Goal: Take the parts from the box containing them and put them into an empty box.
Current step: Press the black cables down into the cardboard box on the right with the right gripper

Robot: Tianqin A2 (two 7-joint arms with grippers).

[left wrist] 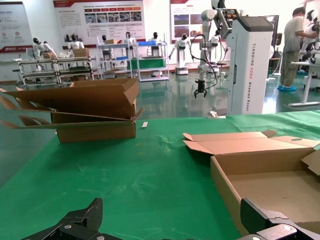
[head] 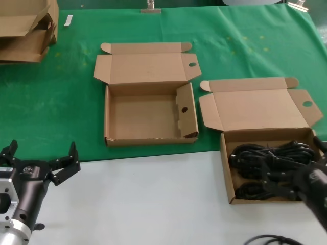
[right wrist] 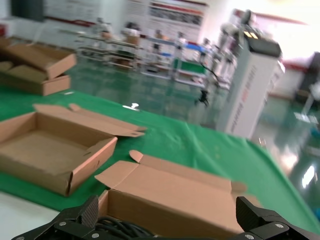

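Observation:
The empty box [head: 148, 109] lies open mid-table, its upright inner flap with a round hole [head: 184, 108] on the right side. To its right the box containing the parts [head: 227, 168] holds bundles of black cable [head: 265, 155]. My right gripper [right wrist: 169, 216] hangs open just above that box, its fingers [right wrist: 90, 210] pointing forward above the cables [right wrist: 120, 229]; in the head view it is a dark shape [head: 306, 178] over the box's right end. My left gripper [head: 43, 149] stays open at the front left over the white surface, apart from the empty box [left wrist: 225, 185].
Flat cartons [head: 25, 30] are stacked at the back left corner [left wrist: 95, 107]. Both lids lie folded back on the green cloth [head: 61, 112]. A loose black robot cable [head: 271, 239] curls at the front edge. White tabletop [head: 153, 199] runs along the front.

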